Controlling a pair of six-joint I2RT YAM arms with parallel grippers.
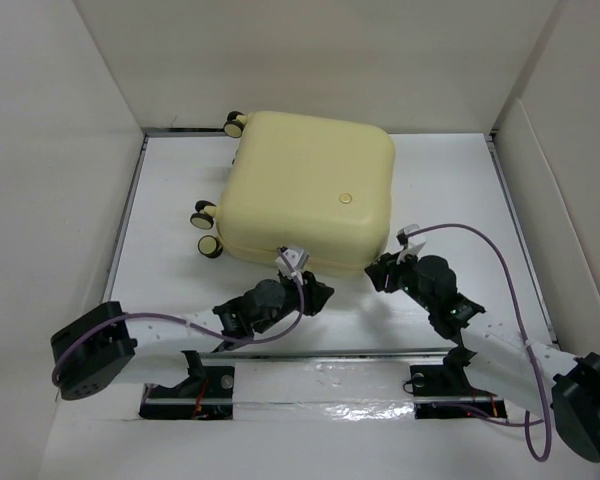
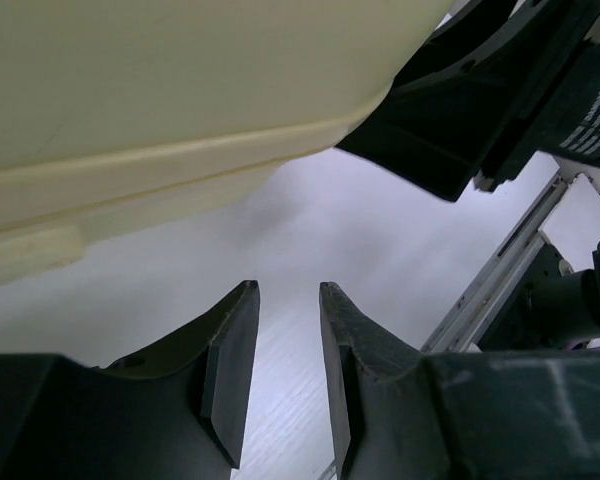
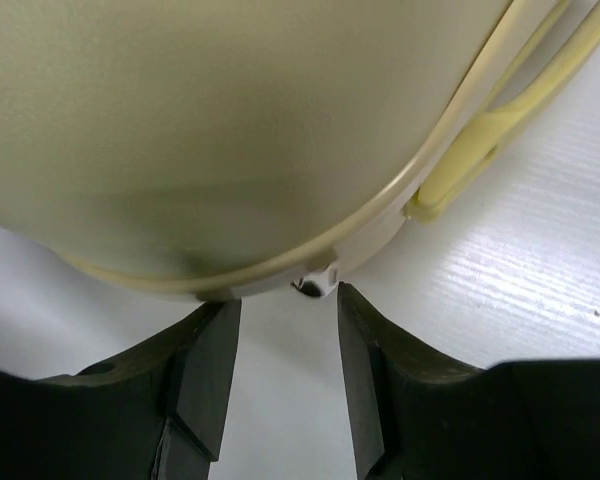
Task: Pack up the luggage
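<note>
Pale-yellow luggage (image 1: pixel 305 190) lies closed toward 12 o'clock on the table (image 1: pixel 450 300), with its wheels (image 1: pixel 202 215) on the 9 o'clock edge. Your left gripper (image 2: pixel 288 292) and right gripper (image 3: pixel 288 305) sit right at its 6 o'clock edge, jaws slightly parted and holding nothing. The widest strip of tabletop is at 3 o'clock.

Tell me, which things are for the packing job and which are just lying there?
For the job: the luggage, the left gripper, the right gripper.
Just there: the white table, the pale walls.
</note>
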